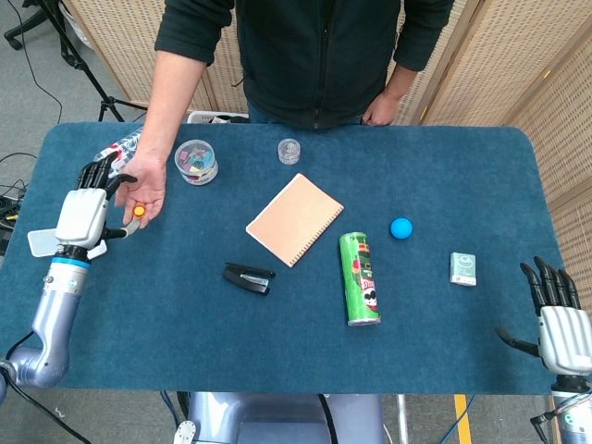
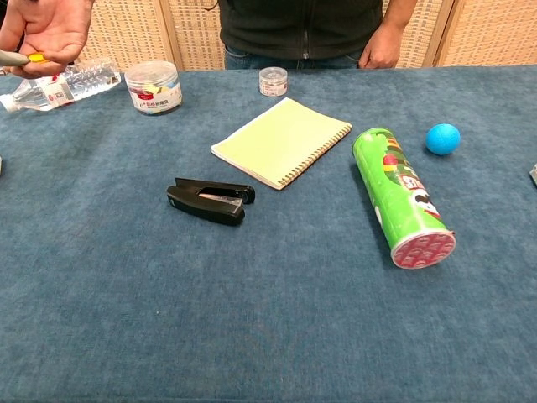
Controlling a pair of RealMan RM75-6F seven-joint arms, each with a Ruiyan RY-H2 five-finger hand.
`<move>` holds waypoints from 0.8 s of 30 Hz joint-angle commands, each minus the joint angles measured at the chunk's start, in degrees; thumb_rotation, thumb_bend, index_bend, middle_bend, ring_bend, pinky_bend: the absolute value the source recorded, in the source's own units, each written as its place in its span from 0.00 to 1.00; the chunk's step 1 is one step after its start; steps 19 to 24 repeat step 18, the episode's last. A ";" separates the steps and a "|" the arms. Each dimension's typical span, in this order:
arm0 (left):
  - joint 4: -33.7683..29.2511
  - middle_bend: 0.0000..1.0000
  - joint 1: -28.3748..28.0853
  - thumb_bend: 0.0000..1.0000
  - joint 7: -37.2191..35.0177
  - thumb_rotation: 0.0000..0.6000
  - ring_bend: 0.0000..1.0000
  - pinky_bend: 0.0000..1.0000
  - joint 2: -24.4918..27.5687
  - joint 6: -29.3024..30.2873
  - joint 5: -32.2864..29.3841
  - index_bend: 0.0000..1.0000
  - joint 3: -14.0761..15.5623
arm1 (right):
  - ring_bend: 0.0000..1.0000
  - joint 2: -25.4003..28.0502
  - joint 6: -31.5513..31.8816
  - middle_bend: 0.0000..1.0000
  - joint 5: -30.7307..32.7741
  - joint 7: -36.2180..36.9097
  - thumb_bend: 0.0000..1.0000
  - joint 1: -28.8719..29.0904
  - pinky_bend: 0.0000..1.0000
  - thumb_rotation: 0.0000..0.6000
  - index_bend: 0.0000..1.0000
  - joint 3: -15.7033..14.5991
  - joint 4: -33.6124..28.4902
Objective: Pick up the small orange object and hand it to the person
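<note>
The small orange object (image 1: 138, 211) is at the tips of my left hand (image 1: 85, 209), pinched against the person's upturned palm (image 1: 146, 192) at the table's far left. In the chest view only a grey fingertip (image 2: 12, 57) shows at the left edge, touching the orange object (image 2: 35, 57) on the person's palm (image 2: 52, 29). My right hand (image 1: 557, 314) hangs over the table's front right corner, fingers apart and holding nothing.
By the person's hand are a water bottle (image 1: 116, 153) and a clear tub of clips (image 1: 196, 161). Further right lie a small clear jar (image 1: 289, 150), notebook (image 1: 294, 218), black stapler (image 1: 248, 277), green chip can (image 1: 359, 277), blue ball (image 1: 400, 228) and small green box (image 1: 463, 268).
</note>
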 commanded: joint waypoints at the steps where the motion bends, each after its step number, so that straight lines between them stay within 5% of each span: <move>1: -0.58 0.00 1.16 0.00 -2.62 1.00 0.00 0.00 0.96 2.11 1.77 0.00 -0.50 | 0.00 0.09 -0.03 0.00 -0.03 0.19 0.00 0.00 0.00 1.00 0.00 -0.02 -0.09; 7: -4.46 0.00 6.24 0.00 -7.01 1.00 0.00 0.00 6.07 7.78 5.73 0.00 0.83 | 0.00 0.34 0.12 0.00 -0.40 0.59 0.00 -0.05 0.00 1.00 0.00 -0.17 -0.37; 18: -4.31 0.00 18.37 0.00 -14.37 1.00 0.00 0.00 10.24 12.41 8.25 0.00 9.45 | 0.00 0.60 0.63 0.00 -1.14 1.00 0.00 -0.19 0.00 1.00 0.00 -0.41 -0.71; 24: -4.31 0.00 18.37 0.00 -14.37 1.00 0.00 0.00 10.24 12.41 8.25 0.00 9.45 | 0.00 0.60 0.63 0.00 -1.14 1.00 0.00 -0.19 0.00 1.00 0.00 -0.41 -0.71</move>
